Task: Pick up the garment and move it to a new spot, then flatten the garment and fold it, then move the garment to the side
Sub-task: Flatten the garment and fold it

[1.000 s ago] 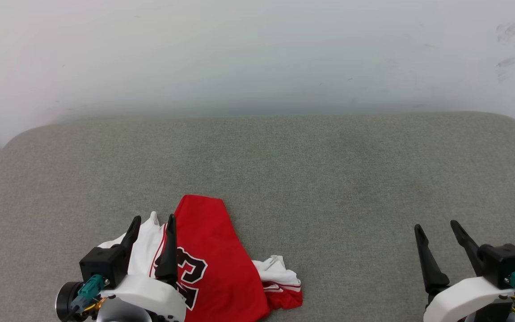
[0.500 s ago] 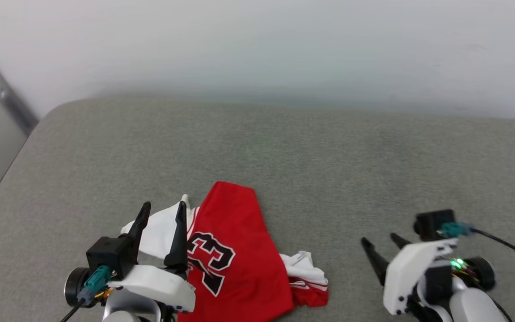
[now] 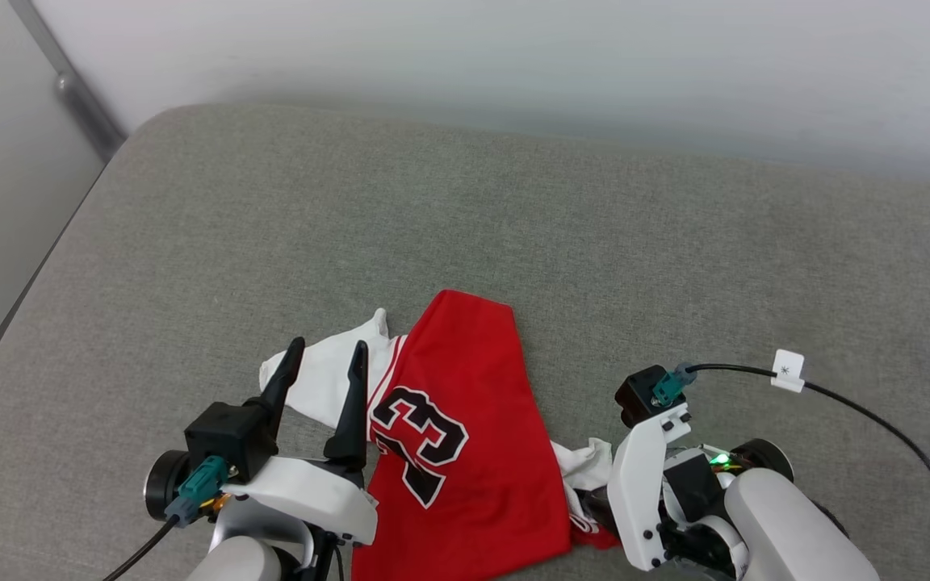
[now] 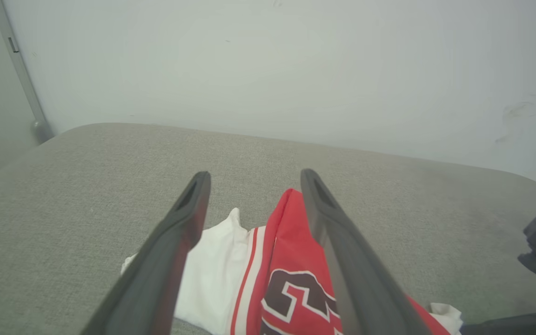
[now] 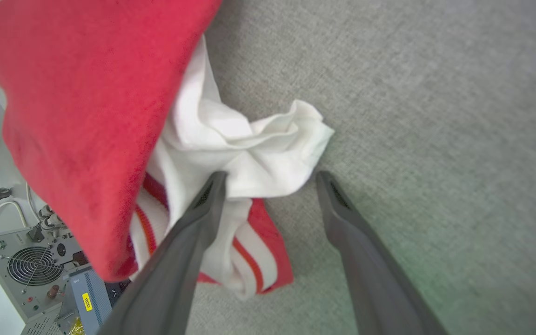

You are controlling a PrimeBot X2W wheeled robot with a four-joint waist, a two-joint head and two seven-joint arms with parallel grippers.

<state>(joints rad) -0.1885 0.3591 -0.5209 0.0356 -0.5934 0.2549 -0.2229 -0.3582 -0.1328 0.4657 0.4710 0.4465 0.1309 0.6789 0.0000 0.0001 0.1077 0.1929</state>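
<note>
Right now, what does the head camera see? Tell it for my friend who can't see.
A crumpled red shirt with white sleeves and a black 23 lies at the near side of a grey cushion by a white wall. The left gripper, open, points at one sleeve; the right arm bends down by the other.

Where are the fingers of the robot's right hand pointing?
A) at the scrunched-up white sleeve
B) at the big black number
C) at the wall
A: in the right wrist view the open right gripper points at the crumpled white sleeve of the red basketball T-shirt, with one finger over the sleeve and the other over the grey cushion.
</note>
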